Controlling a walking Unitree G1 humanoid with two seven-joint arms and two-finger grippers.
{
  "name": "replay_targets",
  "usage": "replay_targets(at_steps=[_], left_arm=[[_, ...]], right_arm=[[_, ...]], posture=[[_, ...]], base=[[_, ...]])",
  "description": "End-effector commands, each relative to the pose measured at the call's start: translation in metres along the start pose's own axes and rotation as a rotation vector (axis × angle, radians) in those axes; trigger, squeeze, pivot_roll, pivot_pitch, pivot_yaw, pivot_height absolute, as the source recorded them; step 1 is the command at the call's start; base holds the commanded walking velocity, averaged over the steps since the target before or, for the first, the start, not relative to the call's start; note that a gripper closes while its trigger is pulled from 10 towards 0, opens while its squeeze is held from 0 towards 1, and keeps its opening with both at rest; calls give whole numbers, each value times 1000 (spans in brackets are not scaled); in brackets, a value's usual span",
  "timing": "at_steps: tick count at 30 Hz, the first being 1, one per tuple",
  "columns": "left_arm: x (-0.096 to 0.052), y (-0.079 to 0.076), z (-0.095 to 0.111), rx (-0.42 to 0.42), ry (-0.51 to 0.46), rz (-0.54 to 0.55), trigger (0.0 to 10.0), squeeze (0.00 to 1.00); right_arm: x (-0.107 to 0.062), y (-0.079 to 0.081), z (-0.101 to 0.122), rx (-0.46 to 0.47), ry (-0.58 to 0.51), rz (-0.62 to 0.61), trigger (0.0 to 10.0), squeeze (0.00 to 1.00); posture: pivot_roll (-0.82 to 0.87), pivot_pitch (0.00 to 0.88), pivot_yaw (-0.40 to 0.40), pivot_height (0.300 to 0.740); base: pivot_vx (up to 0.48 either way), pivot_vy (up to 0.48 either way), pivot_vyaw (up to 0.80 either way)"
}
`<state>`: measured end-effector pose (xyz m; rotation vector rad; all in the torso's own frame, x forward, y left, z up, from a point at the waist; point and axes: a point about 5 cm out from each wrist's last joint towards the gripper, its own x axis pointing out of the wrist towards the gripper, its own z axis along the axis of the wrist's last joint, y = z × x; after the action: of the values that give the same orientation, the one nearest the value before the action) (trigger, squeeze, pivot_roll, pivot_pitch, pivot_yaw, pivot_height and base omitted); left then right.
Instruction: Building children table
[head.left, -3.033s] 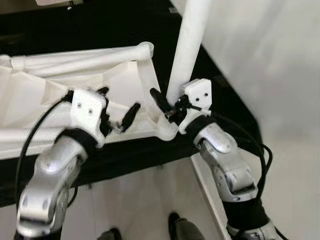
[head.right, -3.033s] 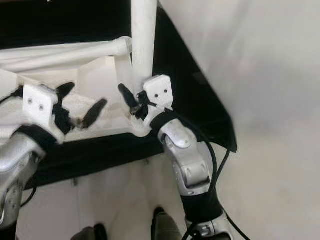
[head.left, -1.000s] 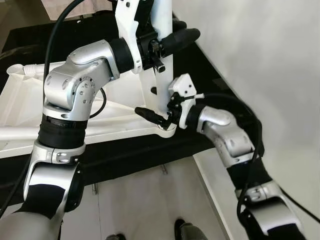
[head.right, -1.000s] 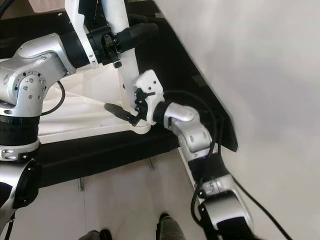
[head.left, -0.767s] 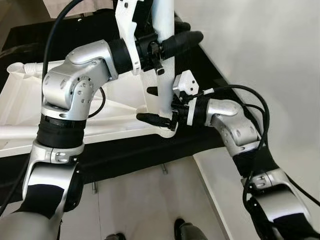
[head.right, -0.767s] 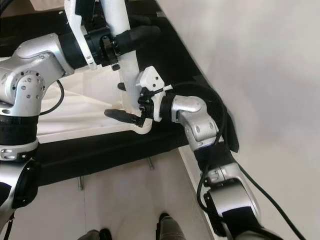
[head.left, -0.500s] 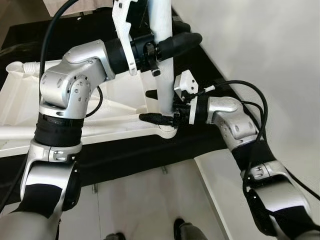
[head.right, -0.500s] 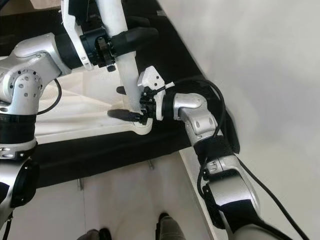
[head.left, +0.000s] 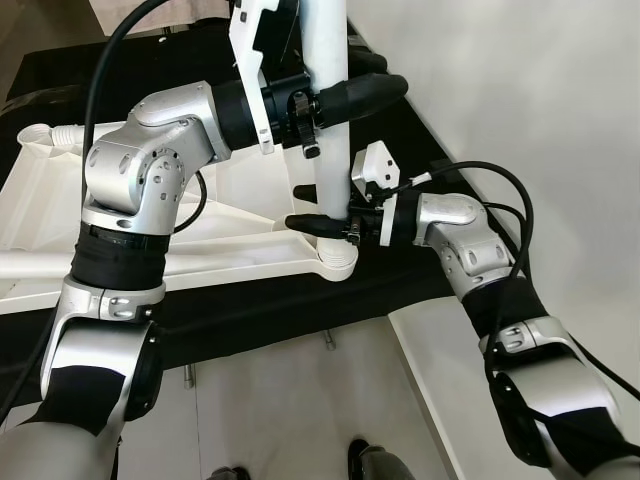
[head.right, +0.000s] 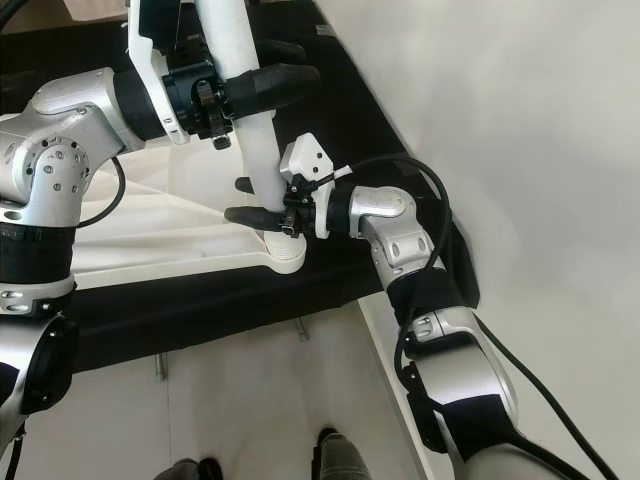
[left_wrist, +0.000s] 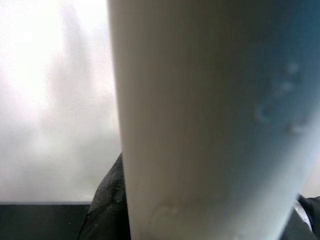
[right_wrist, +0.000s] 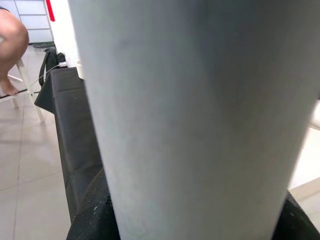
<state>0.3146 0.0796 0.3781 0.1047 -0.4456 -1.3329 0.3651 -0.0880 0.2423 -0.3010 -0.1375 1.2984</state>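
A thick white table leg (right_wrist: 195, 115) stood very close to the lens, running from one edge of the frame to the other as a smooth, pale cylinder. At its foot, dark shapes (right_wrist: 92, 215) curved round both sides (black and blurred, too near to make out clearly). Beyond the leg lay a black-covered surface (right_wrist: 75, 125) over a beige tiled floor (right_wrist: 25, 170). At the far edge, a person's bare leg (right_wrist: 11, 42) rested beside a white chair leg (right_wrist: 27, 85), with a red strip (right_wrist: 50, 10) on the white wall behind.
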Motion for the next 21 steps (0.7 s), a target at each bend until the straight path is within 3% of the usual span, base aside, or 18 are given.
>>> replay_targets(at_steps=[1,8,11,12,14,15,18,19,21], left_arm=[[22,-15,1,-7,-38,-122,10000,1000],[9,-2,9,66,-66,36,10000,1000],[-17,15,24,123,-107,272,10000,1000],[-17,15,24,123,-107,272,10000,1000],[-35,18,27,139,-110,371,10000,1000],[-35,18,27,139,-110,371,10000,1000],[-63,14,23,172,-74,507,10000,941],[-73,13,22,185,-68,566,10000,157],[-79,12,22,193,-66,603,10000,157]], right_arm=[[27,15,-9,36,18,55,0,0],[17,10,-18,62,20,-67,0,0],[8,11,-31,87,72,-164,0,0],[8,11,-31,87,72,-164,0,0],[5,17,-35,103,76,-182,0,0],[5,17,-35,103,76,-182,0,0],[-1,24,-43,128,94,-251,0,0],[-4,26,-46,138,107,-285,0,0],[-5,28,-48,144,116,-306,0,0]], posture=[[-225,179,-30,740],[-232,187,-26,740],[-234,196,-28,740],[-234,196,-28,740],[-235,202,-28,740],[-235,202,-28,740],[-234,218,-34,740],[-234,224,-38,740],[-234,227,-39,740]], base=[[0,0,0],[0,0,0],[0,0,0],[0,0,0],[0,0,0],[0,0,0],[0,0,0],[0,0,0],[0,0,0]])
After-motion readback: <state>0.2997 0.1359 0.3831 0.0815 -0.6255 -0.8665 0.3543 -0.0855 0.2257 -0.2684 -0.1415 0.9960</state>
